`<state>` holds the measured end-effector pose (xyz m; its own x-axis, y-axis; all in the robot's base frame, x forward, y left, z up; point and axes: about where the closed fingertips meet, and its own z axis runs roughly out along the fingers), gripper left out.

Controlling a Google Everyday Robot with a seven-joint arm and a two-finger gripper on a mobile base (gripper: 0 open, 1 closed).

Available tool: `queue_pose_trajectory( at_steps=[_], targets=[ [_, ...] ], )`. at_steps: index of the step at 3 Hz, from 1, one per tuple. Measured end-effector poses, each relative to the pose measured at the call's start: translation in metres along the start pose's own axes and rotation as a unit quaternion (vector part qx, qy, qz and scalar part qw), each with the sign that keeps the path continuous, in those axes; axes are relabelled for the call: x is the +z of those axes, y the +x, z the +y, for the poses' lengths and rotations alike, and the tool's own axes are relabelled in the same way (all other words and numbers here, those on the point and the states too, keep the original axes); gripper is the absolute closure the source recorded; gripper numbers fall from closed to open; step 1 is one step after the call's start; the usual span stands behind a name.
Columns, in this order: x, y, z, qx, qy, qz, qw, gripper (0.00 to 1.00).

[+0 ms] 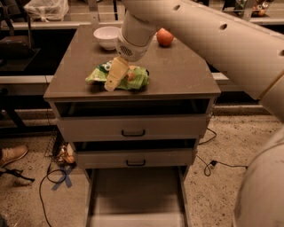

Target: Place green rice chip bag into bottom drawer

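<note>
The green rice chip bag [138, 78] lies wrinkled on the left front part of the cabinet top [182, 75]. My gripper [113, 78] hangs from the pale arm straight over the bag's left half, down at the bag and hiding part of it. The bottom drawer [135, 193] is pulled out at the foot of the cabinet, its flat grey floor bare. The two drawers above it, with black handles, stand slightly open.
A white bowl [106, 36] and an apple [164, 37] sit at the back of the cabinet top. A plastic bag [46, 8] lies behind at the upper left. On the floor are cables [207, 166], a blue tape cross [62, 177] and a shoe [11, 155].
</note>
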<state>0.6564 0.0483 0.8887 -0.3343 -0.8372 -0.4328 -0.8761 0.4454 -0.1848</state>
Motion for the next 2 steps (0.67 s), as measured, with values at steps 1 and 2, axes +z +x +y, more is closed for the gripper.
queue_pose_trajectory(
  at_steps=[1, 2],
  targets=[
    [0.023, -0.012, 0.000, 0.013, -0.014, -0.006, 0.9998, 0.00],
    [0.040, -0.016, 0.001, 0.022, -0.023, -0.004, 0.9995, 0.00]
  ],
)
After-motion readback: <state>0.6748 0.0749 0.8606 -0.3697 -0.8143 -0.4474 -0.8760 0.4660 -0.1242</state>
